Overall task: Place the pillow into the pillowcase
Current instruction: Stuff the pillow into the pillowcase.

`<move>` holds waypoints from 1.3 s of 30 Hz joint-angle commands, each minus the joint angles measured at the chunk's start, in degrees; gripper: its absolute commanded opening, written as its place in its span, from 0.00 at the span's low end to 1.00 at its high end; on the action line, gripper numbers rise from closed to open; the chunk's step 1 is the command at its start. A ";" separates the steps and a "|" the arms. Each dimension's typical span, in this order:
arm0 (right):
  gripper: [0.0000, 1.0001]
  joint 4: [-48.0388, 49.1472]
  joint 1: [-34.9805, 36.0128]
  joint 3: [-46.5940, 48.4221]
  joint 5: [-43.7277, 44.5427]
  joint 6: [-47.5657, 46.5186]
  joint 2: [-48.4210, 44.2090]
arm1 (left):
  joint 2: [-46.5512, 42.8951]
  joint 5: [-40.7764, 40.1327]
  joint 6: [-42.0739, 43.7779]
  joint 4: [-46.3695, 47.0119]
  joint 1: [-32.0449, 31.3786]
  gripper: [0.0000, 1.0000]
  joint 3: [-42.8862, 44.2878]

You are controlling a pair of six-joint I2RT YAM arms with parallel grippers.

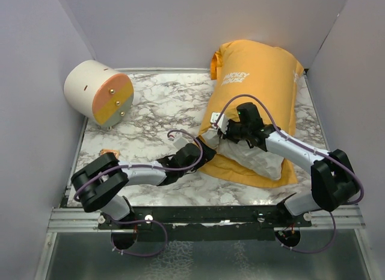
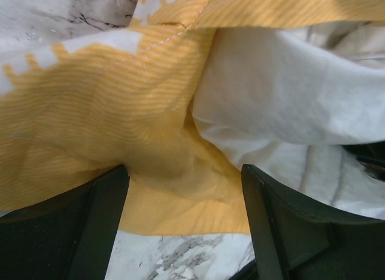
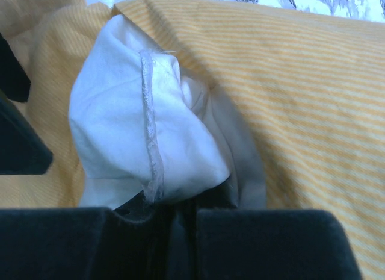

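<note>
Status: plump white quilted rectangular pillow (image 1: 254,159) sits mostly inside thin orange-yellow fabric pillowcase (image 1: 258,81), near end poking out. right gripper (image 3: 180,202) is clamped on the pillow's seamed corner. left gripper (image 2: 183,171) jaws stand apart astride the case hem, gripping nothing. Both look light, soft, limp: pinch hems and corners, not bulk.

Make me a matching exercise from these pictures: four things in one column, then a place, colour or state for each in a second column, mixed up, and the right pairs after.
Column one
1. pillowcase
2. cylinder
3. left gripper
4. right gripper

Column two
A. jaws pinched on white cloth of the pillow
B. far left of the table
C. orange-yellow with white lettering
D. jaws spread wide at the orange cloth

Pairs: 1-C, 2-B, 3-D, 4-A
</note>
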 commanded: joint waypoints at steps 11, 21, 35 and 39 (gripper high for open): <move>0.09 -6.46 -1.22 0.18 -1.10 -0.82 -4.35 | 14.68 -13.69 -5.27 -3.38 -2.06 0.44 8.64; 0.11 -12.21 -1.65 1.93 -0.79 -2.61 -10.24 | 21.38 -12.26 -3.93 13.88 -1.40 0.59 7.65; 0.60 -43.10 -1.66 14.40 -23.47 -16.65 -16.66 | 22.65 -10.44 9.89 37.01 -1.47 0.00 2.40; 0.68 -42.26 -1.61 13.21 -32.84 -16.78 -16.31 | 21.57 -7.67 14.25 41.49 -1.77 0.00 0.57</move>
